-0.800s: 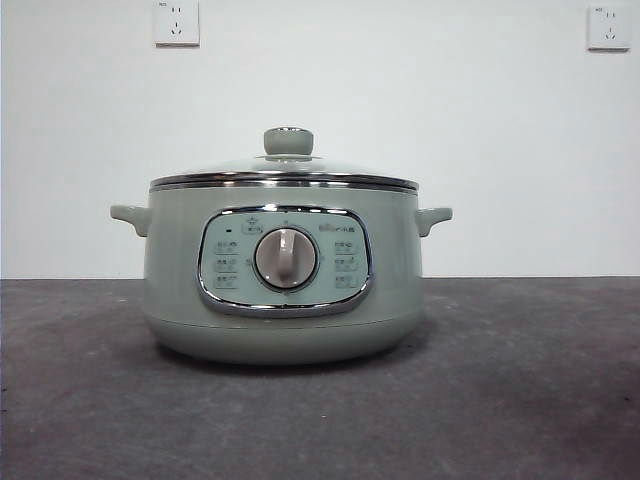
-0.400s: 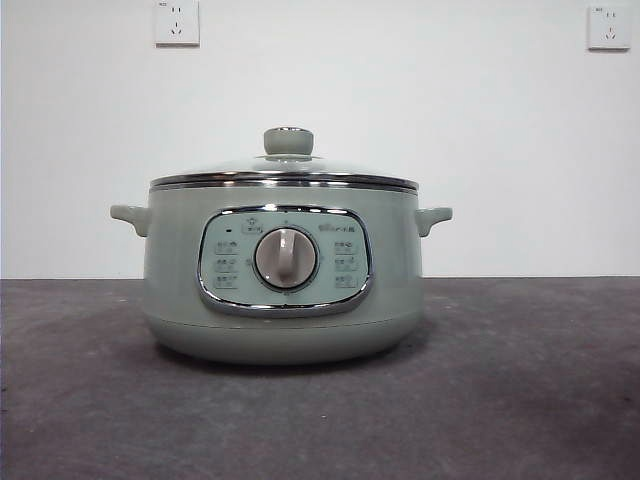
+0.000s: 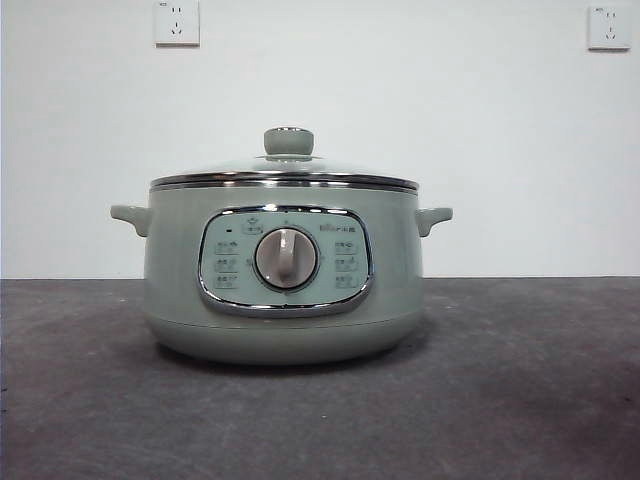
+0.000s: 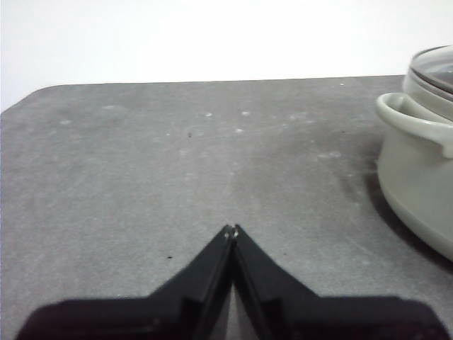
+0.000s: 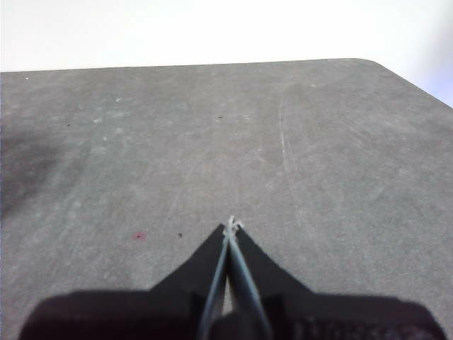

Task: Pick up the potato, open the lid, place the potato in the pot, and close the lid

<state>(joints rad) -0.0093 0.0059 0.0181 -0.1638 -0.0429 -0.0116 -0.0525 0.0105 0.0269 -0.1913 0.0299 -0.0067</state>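
Observation:
The pale sage-green pot (image 3: 282, 275) stands in the middle of the dark grey table in the front view. The glass lid (image 3: 285, 172) with its green knob (image 3: 288, 141) sits shut on it. The potato is out of view. In the left wrist view my left gripper (image 4: 231, 229) is shut and empty above bare table, with the pot (image 4: 417, 177) and its side handle off to one side. In the right wrist view my right gripper (image 5: 231, 225) is shut and empty over bare table. Neither arm shows in the front view.
A white wall with two sockets (image 3: 176, 22) stands behind the table. The table's rounded far corners show in both wrist views (image 4: 28, 95) (image 5: 375, 65). A small red speck (image 5: 139, 235) lies on the table near the right gripper.

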